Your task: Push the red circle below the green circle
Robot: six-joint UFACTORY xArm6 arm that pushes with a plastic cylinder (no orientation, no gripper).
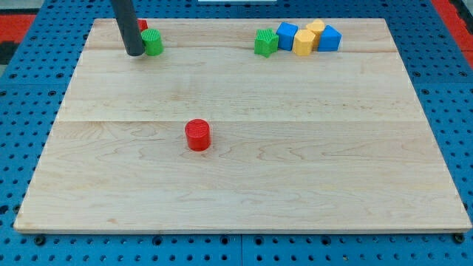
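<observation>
The red circle [197, 135] stands on the wooden board, left of the middle. The green circle [153, 42] stands near the view's top left. My tip [134, 52] rests on the board just left of the green circle, touching or nearly touching it, far up and left of the red circle. A small part of another red block [142, 25] shows behind the rod; its shape is hidden.
At the view's top, right of the middle, stands a cluster: a green block [265, 42], a blue block [287, 35], two yellow blocks [304, 43] [316, 29] and another blue block [329, 38]. The board [244, 185] lies on a blue pegboard.
</observation>
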